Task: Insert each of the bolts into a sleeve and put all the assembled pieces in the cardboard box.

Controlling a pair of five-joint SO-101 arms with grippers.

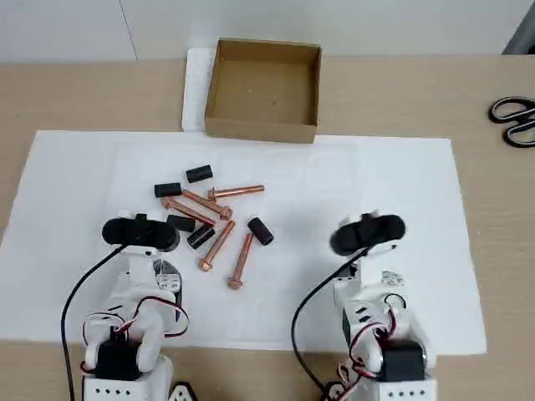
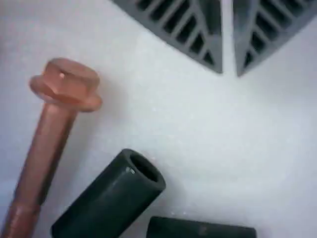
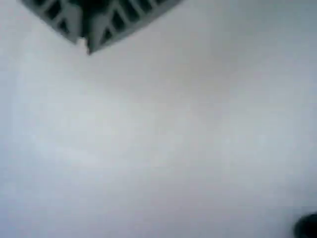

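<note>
High view: nothing was assembled yet, so I judged this the start, first pick not begun. Five copper bolts [image 1: 217, 245] and five black sleeves [image 1: 261, 230] lay loose in a cluster on the white paper sheet [image 1: 401, 167], between the arms and the cardboard box [image 1: 263, 127], which was empty at the far side of the tabletop [image 1: 84, 92]. One pair of scissors [image 1: 514, 121] lay off to the side. The left arm [image 1: 138, 234] sat at the cluster's edge, the right arm [image 1: 368, 234] over bare paper. Left wrist view: the left end effector [image 2: 228, 71] was narrow, a slim slit between its jaws, holding nothing. One bolt [image 2: 59, 139] and one sleeve [image 2: 111, 198] lay just beside each other below it, with a second sleeve [image 2: 200, 230] at the edge. Next move probably calls for opening wide and lowering onto that bolt or sleeve. Right wrist view: the right end effector [image 3: 86, 47] was closed up and empty over paper.
</note>
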